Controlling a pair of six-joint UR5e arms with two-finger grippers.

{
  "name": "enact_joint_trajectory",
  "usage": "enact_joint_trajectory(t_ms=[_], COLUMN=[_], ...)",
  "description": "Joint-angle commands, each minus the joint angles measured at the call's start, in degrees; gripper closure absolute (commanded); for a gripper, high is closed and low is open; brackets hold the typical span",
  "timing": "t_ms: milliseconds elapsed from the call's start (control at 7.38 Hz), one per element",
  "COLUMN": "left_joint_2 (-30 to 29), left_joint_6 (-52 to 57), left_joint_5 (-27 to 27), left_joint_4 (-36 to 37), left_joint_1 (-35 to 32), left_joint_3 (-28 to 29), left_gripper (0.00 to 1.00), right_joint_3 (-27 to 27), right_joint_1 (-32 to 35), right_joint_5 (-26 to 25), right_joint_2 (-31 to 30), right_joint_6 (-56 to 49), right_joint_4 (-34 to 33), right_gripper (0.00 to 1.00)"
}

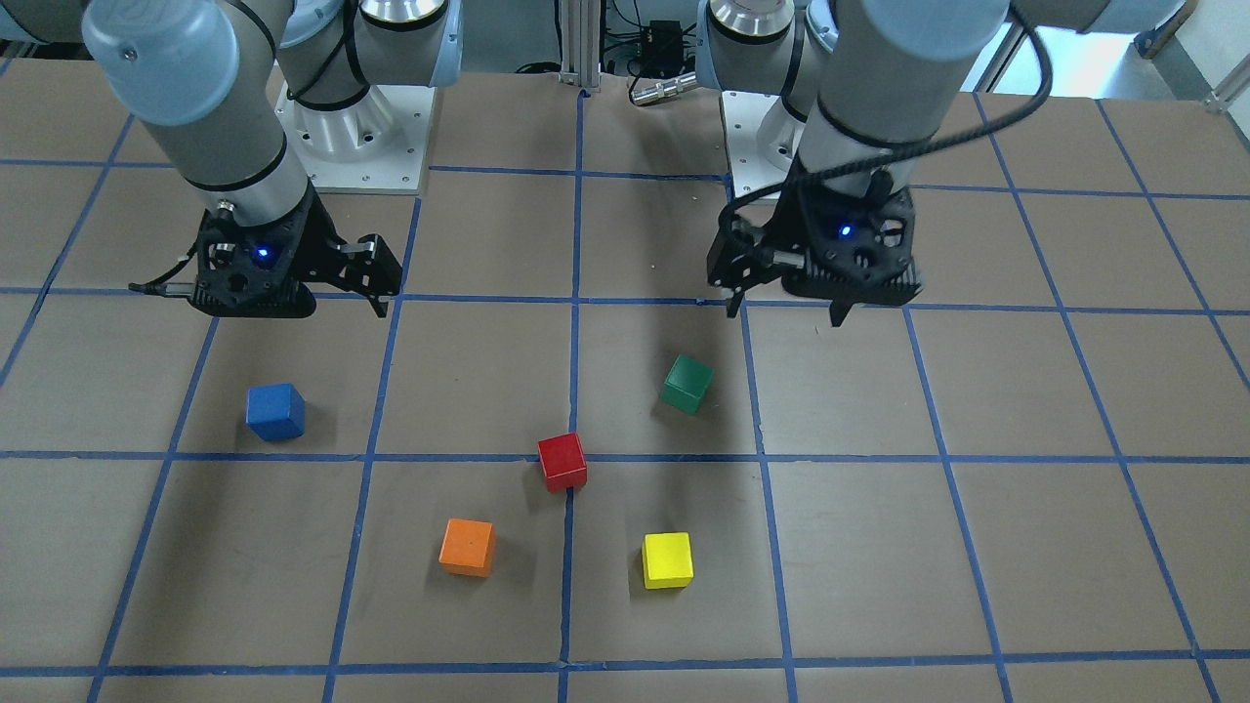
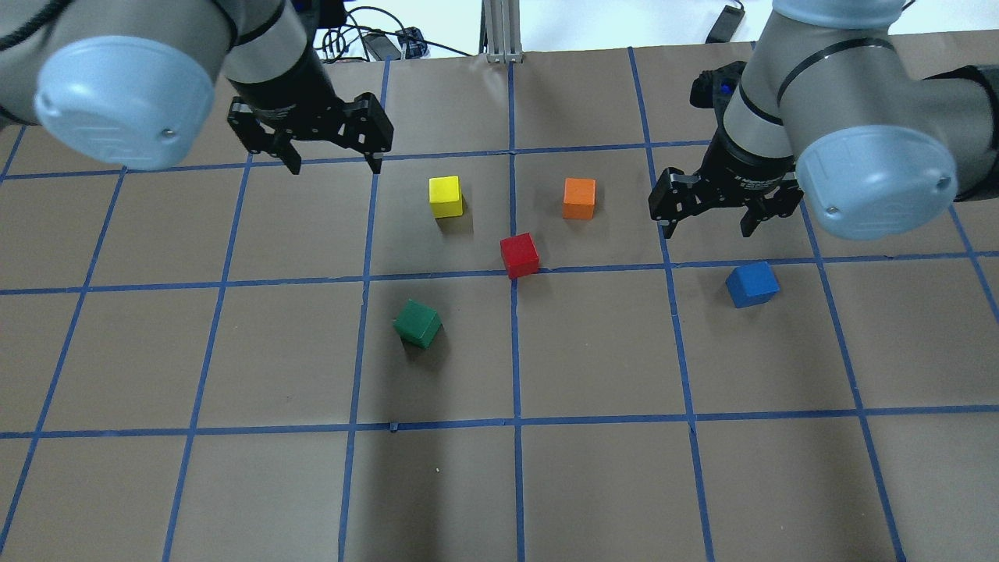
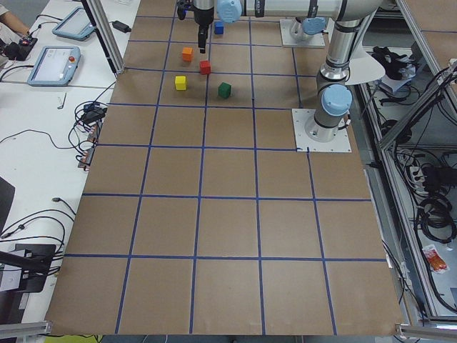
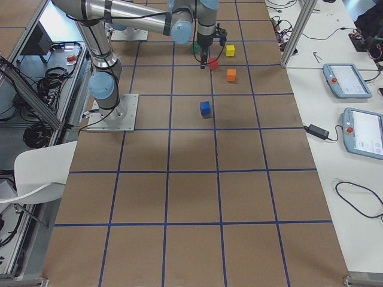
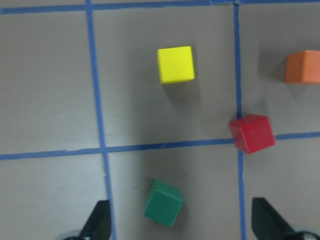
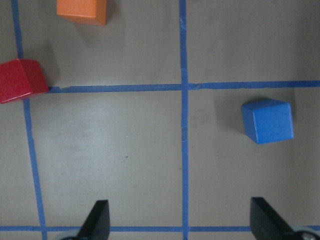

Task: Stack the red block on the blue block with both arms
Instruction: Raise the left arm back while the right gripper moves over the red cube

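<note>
- Hovering above the table [image 2: 234, 351], my left gripper [image 2: 334, 165] and my right gripper [image 2: 705, 229] both have fingers spread wide, gripping nothing.
- The red block [image 2: 519, 255] is a matte cube with equal sides, so it has no long axis. It sits flat at a crossing of the blue tape lines [image 2: 515, 351], turned slightly off the grid, between the orange block [image 2: 579, 198] and the green block [image 2: 417, 323].
- The blue block [image 2: 751, 284] is the same size and lies flat near my right gripper. It is also a little skewed, and well apart from the red block.
</note>
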Motion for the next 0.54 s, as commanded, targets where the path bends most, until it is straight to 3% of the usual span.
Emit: enact_joint_trajectory(t_ms=[0,406], left_joint_2=[5.76,4.28], left_joint_6=[4.20,4.28], left_joint_5=[1.80,1.53], left_joint_4=[-3.68,-2.10], left_joint_1=[2.11,2.03], left_joint_3=[-0.10,0.08], left_gripper=[0.00,0.00], right_joint_3=[-0.13,-0.48], right_joint_1=[2.30,8.61], right_joint_5=[3.91,3.92], right_joint_2=[2.89,10.08], right_joint_6=[0.17,0.17], right_joint_4=[-3.53,-19.34], right_gripper=[0.00,0.00])
